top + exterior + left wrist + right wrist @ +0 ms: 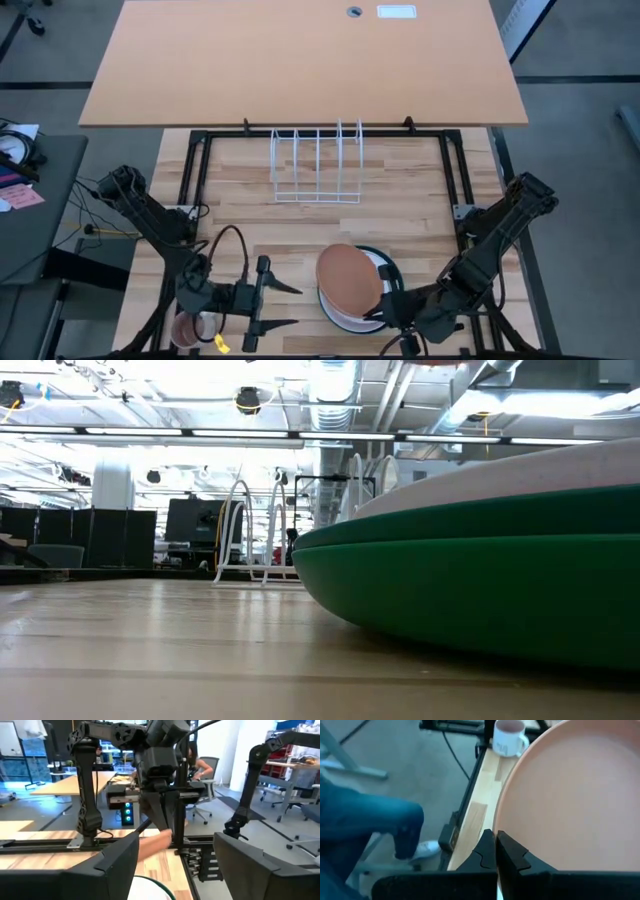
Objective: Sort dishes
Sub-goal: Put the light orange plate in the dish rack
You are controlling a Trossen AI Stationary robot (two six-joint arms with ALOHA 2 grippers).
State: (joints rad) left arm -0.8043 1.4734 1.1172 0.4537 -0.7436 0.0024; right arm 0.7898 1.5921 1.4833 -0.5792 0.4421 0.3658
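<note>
An orange-brown plate (350, 278) hangs tilted over a stack at the near edge, with my right gripper (385, 308) shut on it. The stack has a white plate (340, 318) on a dark green plate (480, 590), whose underside rests on the wooden table (250, 215). To the stack's left my left gripper (298, 306) is open, its fingers level and pointing at the stack, with nothing between them. My right gripper pinches the orange-brown plate's rim (506, 837) between its two fingers, on the side toward the table's right edge. The fingers (172, 827) come slanting down from the right. The plate is lifted clear of the stack and tilted.
A white wire rack (315, 165) stands upright at the table's far middle. A small white mug (190, 328) sits at the near left corner under my left arm. A large orange desk (300, 60) lies beyond the far edge. A person's leg (365, 825) shows beside the table.
</note>
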